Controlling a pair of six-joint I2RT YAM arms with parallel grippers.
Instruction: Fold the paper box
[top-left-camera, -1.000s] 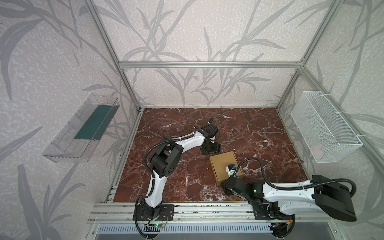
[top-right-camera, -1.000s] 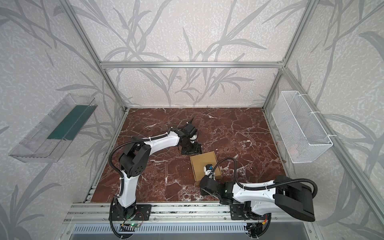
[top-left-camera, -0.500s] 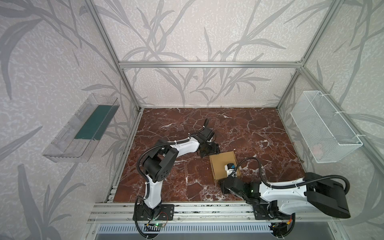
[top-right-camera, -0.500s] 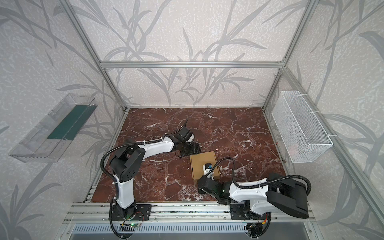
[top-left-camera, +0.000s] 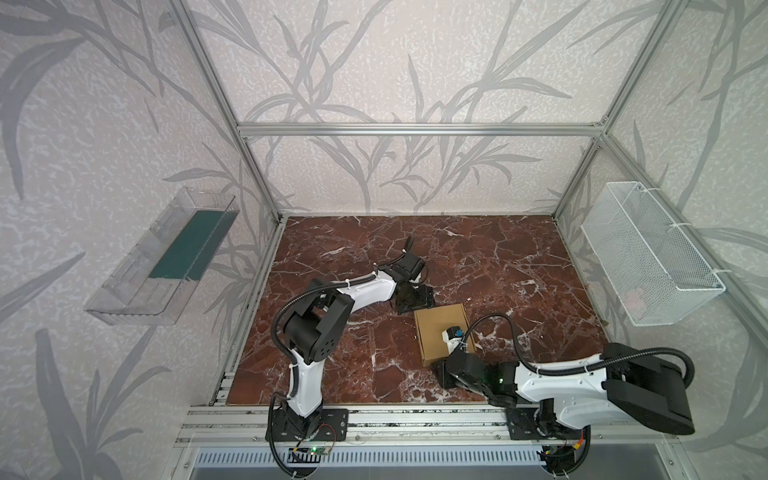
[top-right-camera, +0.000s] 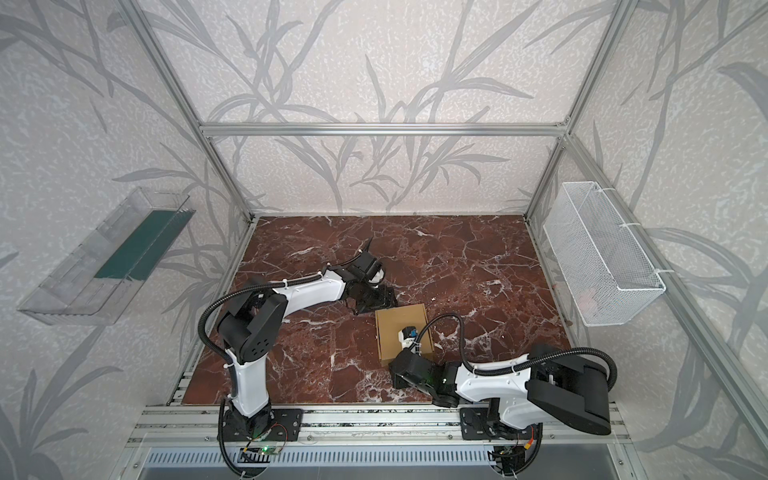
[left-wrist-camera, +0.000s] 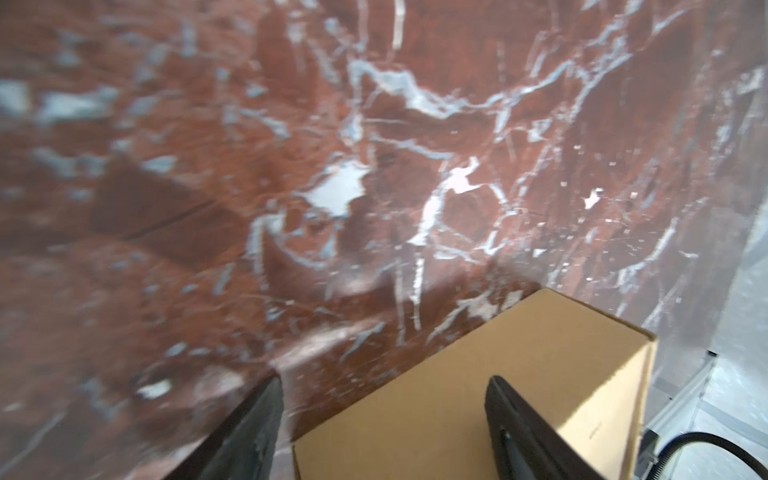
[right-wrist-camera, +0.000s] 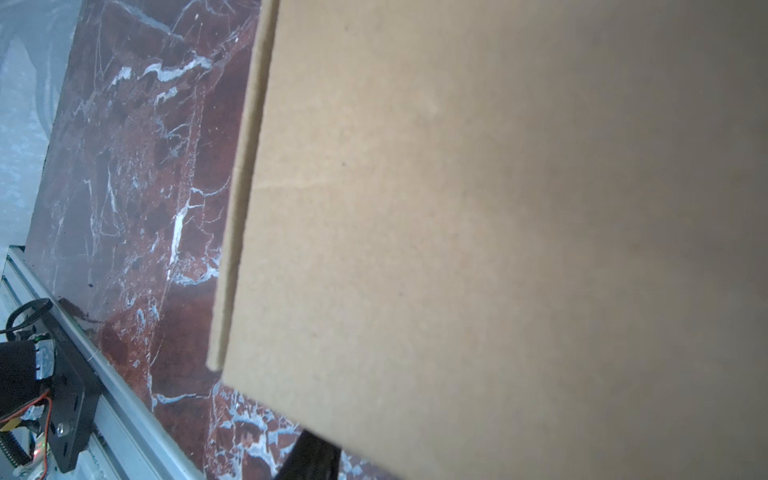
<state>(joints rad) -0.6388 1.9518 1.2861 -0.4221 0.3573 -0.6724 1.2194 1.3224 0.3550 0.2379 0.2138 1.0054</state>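
No legible text, label, brand, number or sign was found in any view; the only print noted was a tiny dark mark (left-wrist-camera: 596, 432) on the side wall of the plain tan-brown cardboard paper box (left-wrist-camera: 436, 407), seen from the left wrist, and it was too small to read.

Red-brown marble-patterned tabletop (top-left-camera: 498, 257): one tan paper box (top-left-camera: 432, 336) rests on it, right of centre, towards the front edge, seemingly lying flat.
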